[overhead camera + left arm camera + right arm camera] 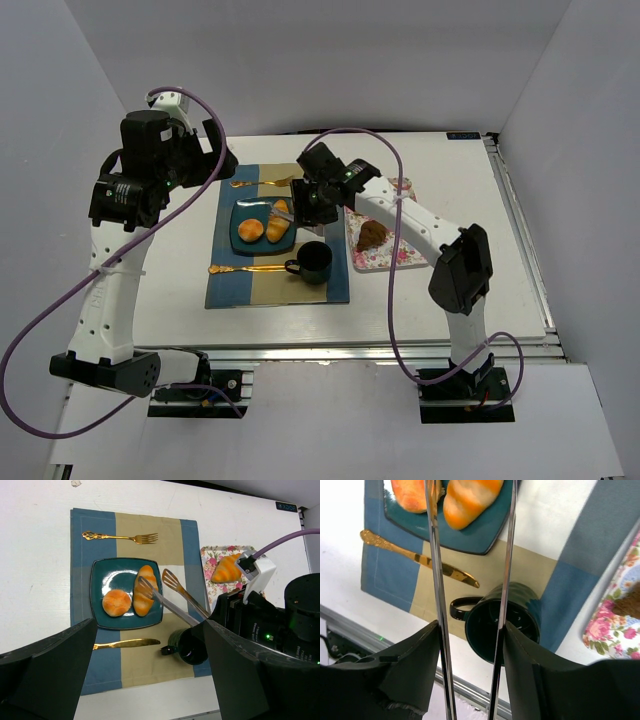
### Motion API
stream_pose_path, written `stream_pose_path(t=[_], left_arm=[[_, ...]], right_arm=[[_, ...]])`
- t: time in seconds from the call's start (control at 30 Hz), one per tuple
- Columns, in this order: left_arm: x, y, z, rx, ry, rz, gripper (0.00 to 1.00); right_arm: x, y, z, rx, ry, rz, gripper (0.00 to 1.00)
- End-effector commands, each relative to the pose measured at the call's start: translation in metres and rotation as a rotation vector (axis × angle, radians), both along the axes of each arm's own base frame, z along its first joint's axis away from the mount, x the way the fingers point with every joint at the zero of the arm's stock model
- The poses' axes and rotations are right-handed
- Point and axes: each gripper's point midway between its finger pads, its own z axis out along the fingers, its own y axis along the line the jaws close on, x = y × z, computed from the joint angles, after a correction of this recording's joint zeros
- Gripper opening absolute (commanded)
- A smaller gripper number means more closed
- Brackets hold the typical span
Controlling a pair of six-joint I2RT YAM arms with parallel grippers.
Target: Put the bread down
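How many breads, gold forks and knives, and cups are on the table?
Breads: 4 (round bun, long roll, striped roll and brown croissant on the floral tray)
Gold cutlery: 2 (fork, knife)
Cups: 1 (green mug)
Total: 7

Bun (116, 602) left of long roll (144, 597) on plate (107, 575), centred on placemat (145, 535); fork (120, 537) behind, knife (125, 643) before, mug (187, 647) front-right, tray (209, 555) farther right.

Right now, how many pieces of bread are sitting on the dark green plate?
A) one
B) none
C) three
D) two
D: a round bun and a long striped roll lie side by side on the plate, while two more pieces sit apart on the flowered tray.
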Motion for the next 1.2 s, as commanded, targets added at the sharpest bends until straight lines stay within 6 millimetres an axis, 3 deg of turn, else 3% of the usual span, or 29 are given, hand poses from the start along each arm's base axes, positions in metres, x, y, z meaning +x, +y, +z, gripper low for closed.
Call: stream_pose_path(t=[0.0,0.07,0.1,0.17,0.2,0.23,0.27,0.3,0.33,0.37,0.4,0.43,0.47,0.5,0.57,0.6,0.63,0.83,0.97,1.17], left_arm=[[-0.011,0.001,0.009,-0.003,-0.027,-0.008,0.98],[-0.011,0.001,0.010,-0.003,-0.030,-0.008,0.98],[-0.011,0.001,0.011,-0.004,-0.033,-0.008,0.98],[-0.011,0.001,0.012,-0.002,-0.034,-0.009,0.98],[-0.011,0.001,0.013,-0.003,-0.037,-0.009,0.98],[-0.011,0.001,0.013,-0.004,-0.036,-0.010,0.98],[-0.011,0.000,0.013,-0.005,-0.038,-0.013,0.98],[-0.011,0.000,0.014,-0.007,-0.039,-0.013,0.98],[-0.010,-0.001,0.014,-0.012,-0.039,-0.015,0.98],[-0.010,-0.003,0.015,-0.015,-0.042,-0.022,0.98],[-0.010,-0.004,0.015,-0.021,-0.040,-0.024,0.98],[-0.009,-0.004,0.015,-0.022,-0.042,-0.027,0.98],[-0.009,-0.005,0.014,-0.025,-0.041,-0.029,0.98],[-0.009,-0.006,0.014,-0.029,-0.039,-0.031,0.98],[-0.009,-0.006,0.013,-0.031,-0.038,-0.033,0.98],[-0.010,-0.007,0.013,-0.034,-0.037,-0.036,0.98],[-0.010,-0.008,0.012,-0.034,-0.036,-0.038,0.98],[-0.010,-0.011,0.010,-0.042,-0.029,-0.049,0.98],[-0.011,-0.012,0.010,-0.042,-0.027,-0.053,0.98],[-0.012,-0.010,0.010,-0.035,-0.028,-0.048,0.98]], right_arm=[[0.005,-0.009,0.057,0.054,-0.122,-0.045,0.56],[0.014,-0.023,0.073,0.039,-0.193,-0.122,0.55],[0.013,-0.034,0.094,0.058,-0.239,-0.157,0.54],[0.022,-0.065,0.104,0.019,-0.295,-0.255,0.54],[0.019,-0.085,0.124,0.043,-0.325,-0.306,0.54],[0.026,-0.113,0.112,-0.005,-0.321,-0.375,0.54],[0.022,-0.136,0.131,0.029,-0.356,-0.418,0.54],[0.021,-0.156,0.130,0.023,-0.360,-0.457,0.54],[0.029,-0.191,0.126,0.007,-0.355,-0.534,0.54],[0.024,-0.217,0.099,-0.042,-0.314,-0.567,0.54],[0.014,-0.242,0.105,-0.041,-0.339,-0.599,0.54],[0.015,-0.278,0.096,-0.070,-0.327,-0.675,0.54],[0.011,-0.297,0.088,-0.084,-0.322,-0.706,0.54],[-0.002,-0.330,0.070,-0.121,-0.295,-0.776,0.54],[-0.015,-0.353,0.059,-0.134,-0.291,-0.802,0.54],[-0.024,-0.363,0.036,-0.161,-0.247,-0.817,0.54],[-0.028,-0.376,0.027,-0.165,-0.225,-0.842,0.54],[-0.038,-0.405,-0.030,-0.201,-0.136,-0.911,0.54],[-0.036,-0.408,-0.062,-0.227,-0.065,-0.903,0.54],[-0.039,-0.404,-0.092,-0.250,0.044,-0.872,0.58]])
